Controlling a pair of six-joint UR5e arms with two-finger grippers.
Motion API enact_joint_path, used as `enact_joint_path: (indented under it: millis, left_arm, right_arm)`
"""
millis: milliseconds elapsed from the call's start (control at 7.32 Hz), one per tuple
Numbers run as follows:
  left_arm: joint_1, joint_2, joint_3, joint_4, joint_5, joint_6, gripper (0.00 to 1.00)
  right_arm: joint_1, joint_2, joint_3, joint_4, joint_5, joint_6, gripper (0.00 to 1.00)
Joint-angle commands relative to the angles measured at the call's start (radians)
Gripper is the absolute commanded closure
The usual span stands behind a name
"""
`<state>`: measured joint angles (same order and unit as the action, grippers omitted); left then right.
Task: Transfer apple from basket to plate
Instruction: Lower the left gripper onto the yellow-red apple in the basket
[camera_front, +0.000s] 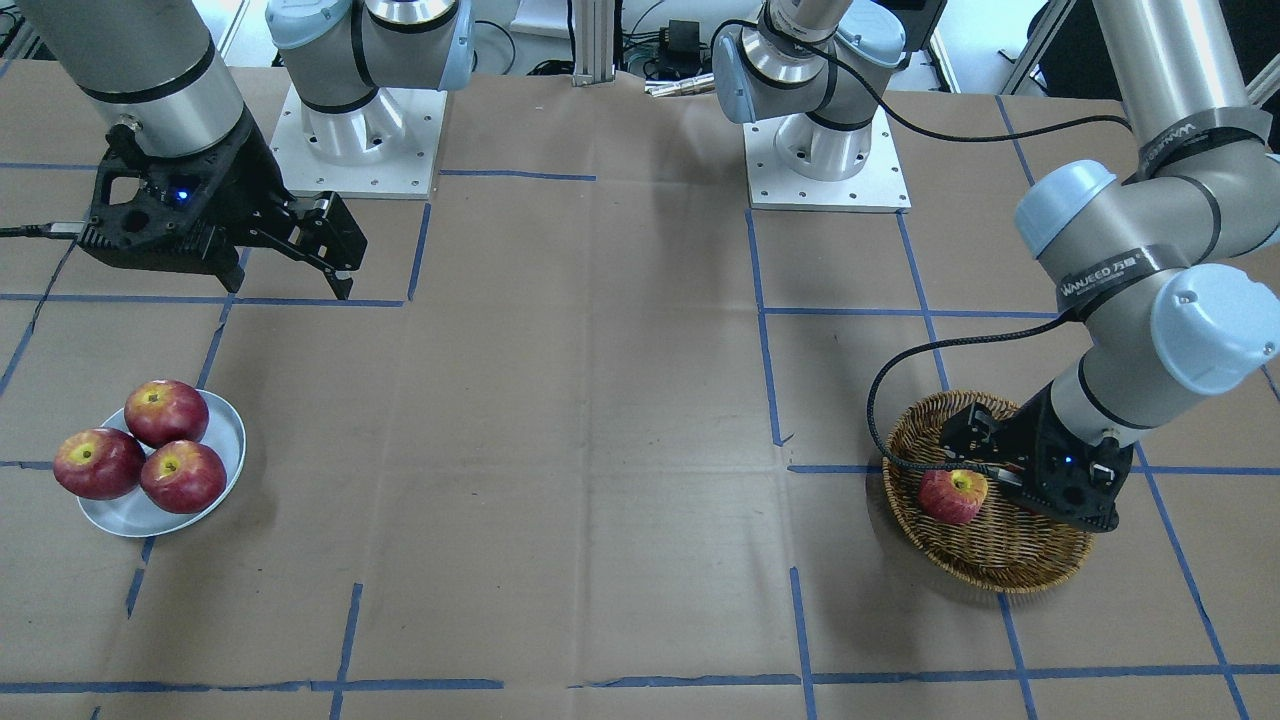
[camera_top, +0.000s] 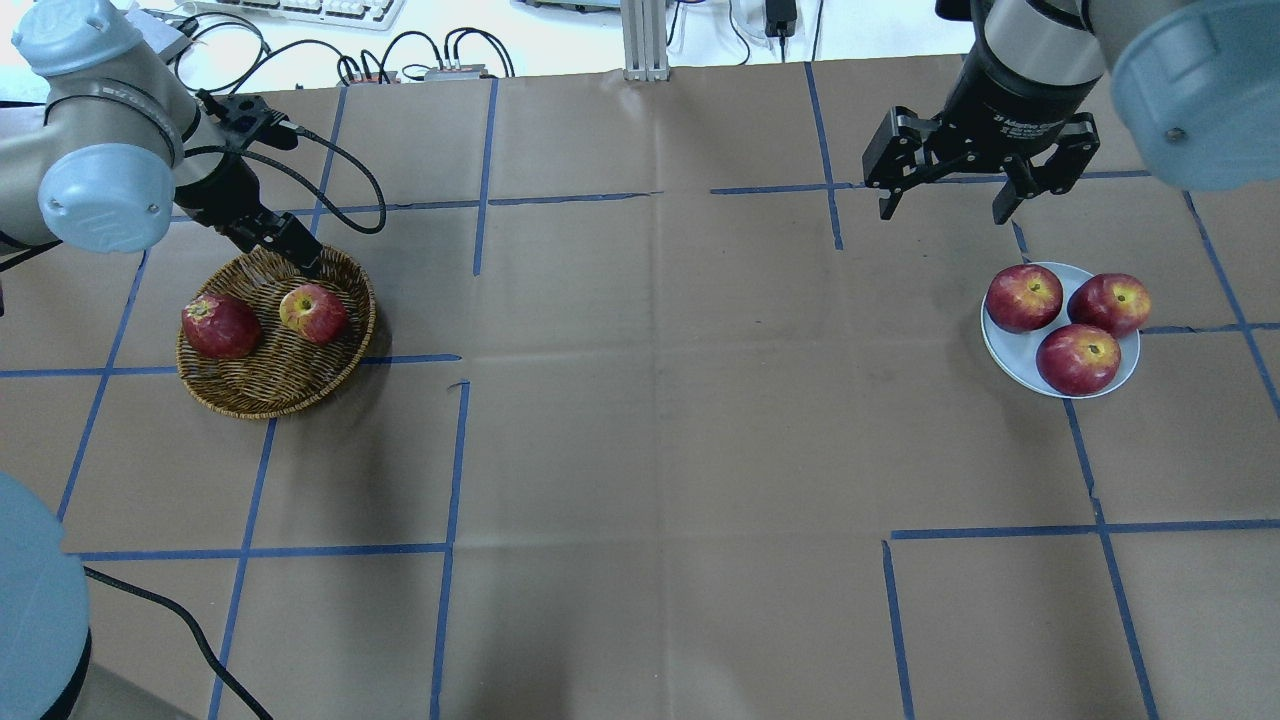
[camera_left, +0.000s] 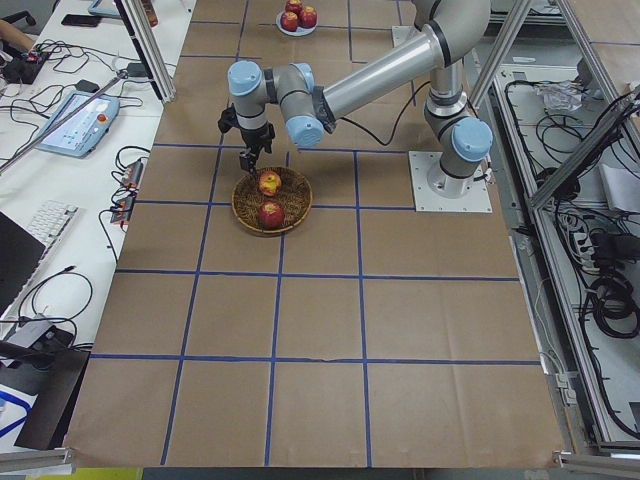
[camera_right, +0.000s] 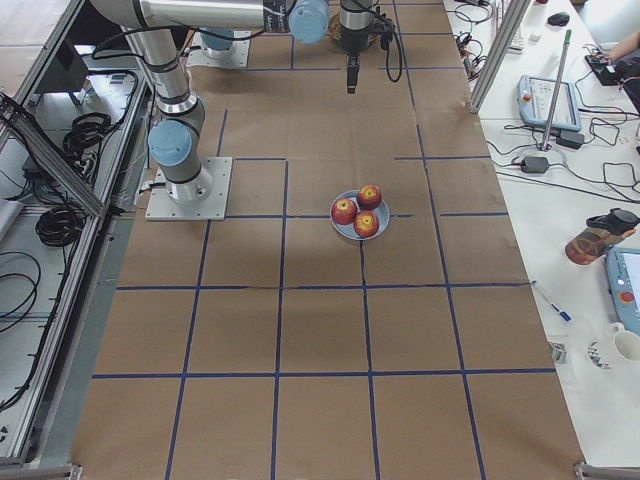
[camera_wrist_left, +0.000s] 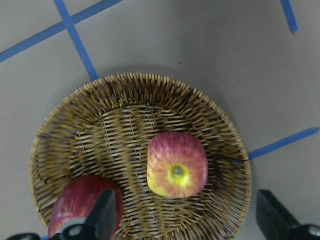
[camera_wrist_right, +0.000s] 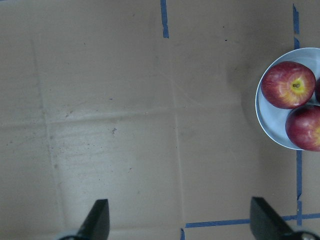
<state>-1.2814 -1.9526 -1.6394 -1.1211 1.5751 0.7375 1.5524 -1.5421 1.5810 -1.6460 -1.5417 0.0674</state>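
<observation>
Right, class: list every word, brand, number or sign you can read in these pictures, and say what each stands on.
"WANJEED", then characters too small to read: black band on the left arm.
Second band, higher on that arm: similar lettering, too small to read.
White print on the black collar above the right pincer: too blurred to read.

Streaky apple (camera_wrist_left: 177, 165) upright in basket (camera_wrist_left: 135, 81)
</observation>
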Motion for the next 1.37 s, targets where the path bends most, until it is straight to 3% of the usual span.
enact_joint_path:
  millis: [0, 410, 820, 1094, 1230]
  left_arm:
    - [0.001, -0.051, -0.019, 0.053, 0.0, 0.01, 0.01]
    - [-0.001, -0.064, -0.092, 0.09, 0.0, 0.006, 0.01]
    - [0.001, -0.1, -0.091, 0.127, 0.003, -0.001, 0.02]
    - [0.001, -0.114, -0.094, 0.152, 0.008, -0.004, 0.07]
    - [0.001, -0.118, -0.094, 0.152, 0.01, -0.006, 0.18]
  right_arm:
    - [0.0, -0.001, 0.001, 0.0, 0.0, 0.0, 0.0]
    - [0.0, -0.001, 0.001, 0.0, 0.0, 0.0, 0.0]
    - [0.0, -0.001, 0.001, 0.0, 0.0, -0.001, 0.0]
    - [0.0, 0.0, 0.001, 0.0, 0.0, -0.001, 0.0]
    - [0.0, -0.001, 0.001, 0.0, -0.003, -0.001, 0.0]
